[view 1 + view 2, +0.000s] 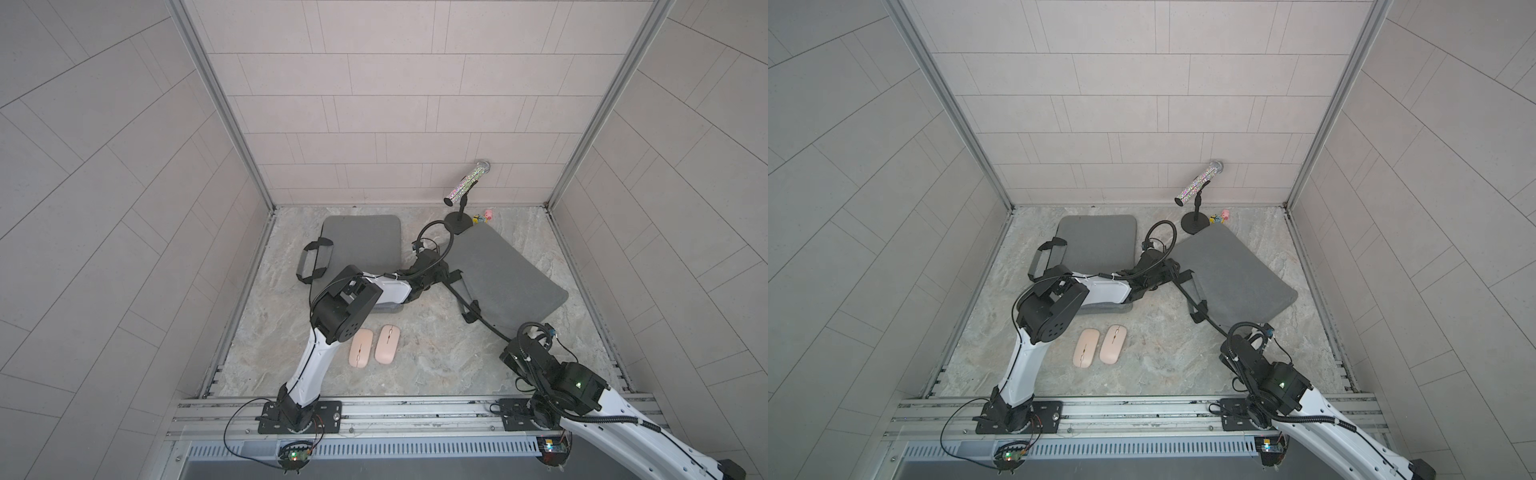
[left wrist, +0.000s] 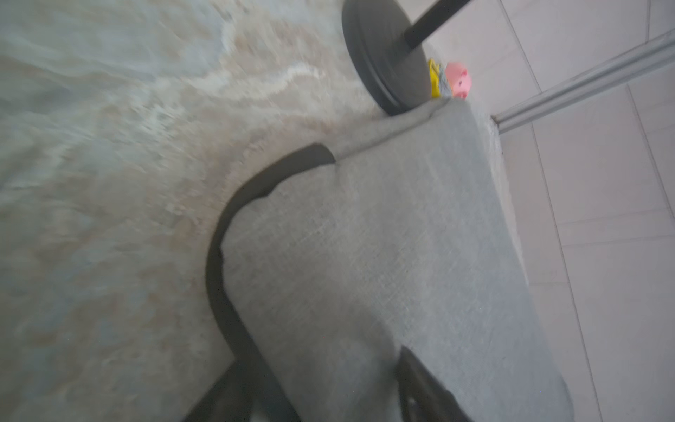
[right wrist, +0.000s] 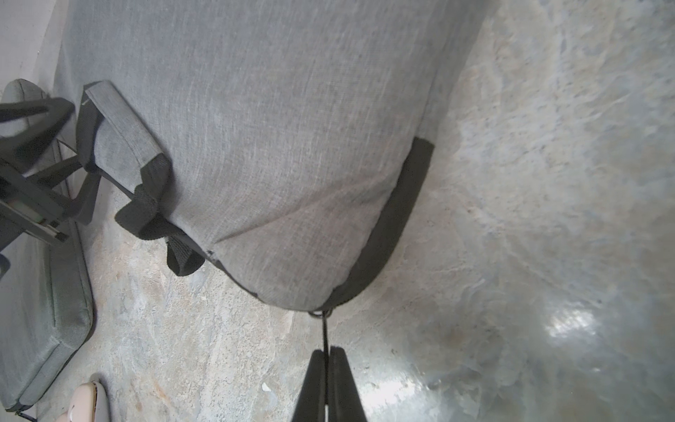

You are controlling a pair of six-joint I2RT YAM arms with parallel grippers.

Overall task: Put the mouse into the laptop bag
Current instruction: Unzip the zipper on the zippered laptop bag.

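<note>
Right claw (image 3: 327, 352) clamped tight on the zip cord (image 3: 324, 330) of the right-hand bag (image 3: 277, 146); both mice out on the table.

The cord runs straight from the closed tips to the zip ring at the bag's near corner. Left claw (image 2: 321, 372) sits at that bag's left edge by its handle (image 3: 124, 135), fingers apart with grey cloth between them. The view is blurred, so I cannot tell whether it pinches. Bag lies slantwise right of centre, its far corner just beside a microphone stand (image 1: 458, 222), small toys (image 1: 484, 216) beyond. A second bag (image 1: 361, 241) lies flat far left, partly hidden by the left arm. Left mouse (image 1: 360, 348) and right mouse (image 1: 387, 344), both pink, lie side by side on the table (image 1: 436, 365), near, left of centre, well apart from both claws.
</note>
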